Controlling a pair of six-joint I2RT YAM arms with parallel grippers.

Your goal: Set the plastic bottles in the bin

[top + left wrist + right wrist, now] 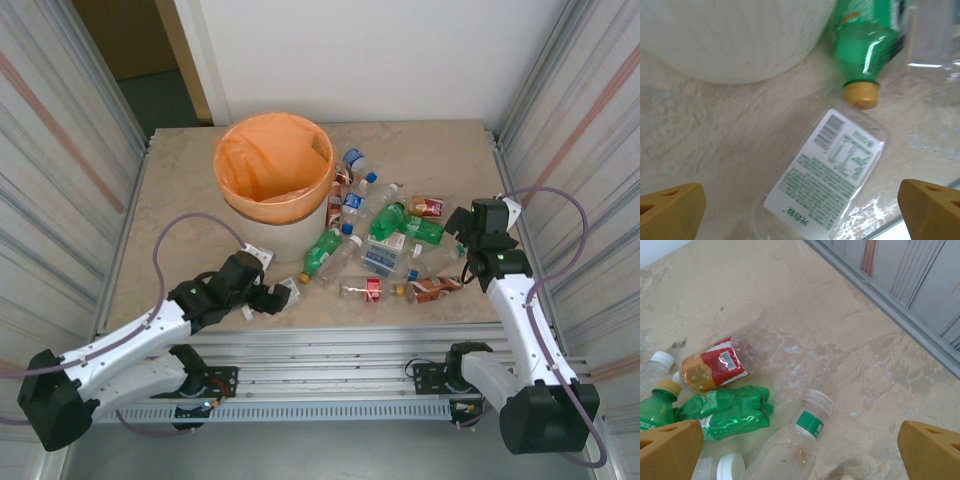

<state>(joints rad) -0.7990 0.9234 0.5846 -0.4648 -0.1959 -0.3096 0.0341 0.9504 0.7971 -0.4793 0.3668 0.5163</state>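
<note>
Your left gripper (800,212) had its yellow fingers (670,210) spread wide, released and gripping nothing. Between them a clear bottle with a white label (826,175), printed in green with a barcode, lay flat on the table (715,135). Just past its far end lay a green bottle (867,40), its yellow cap (861,94) pointing at the clear one. To the left of that rose the off-white wall of the bin (730,40).

Your right gripper (800,452) was also fully released, its fingers (932,450) wide apart and empty. Below the gap lay a clear bottle with a green neck band (790,445), with a crushed green bottle (730,412) just beside it on the left. A red-labelled bottle (715,365) lay just beyond the crushed one.

From above, you had the left gripper (285,297) low near the table's front edge, in front of the bin (280,232). The bin stood upright, lined with an orange bag (270,160). The plastic bottles (385,235) lay scattered on the table to its right, and your right gripper (462,222) hung at the right edge of that pile.
</note>
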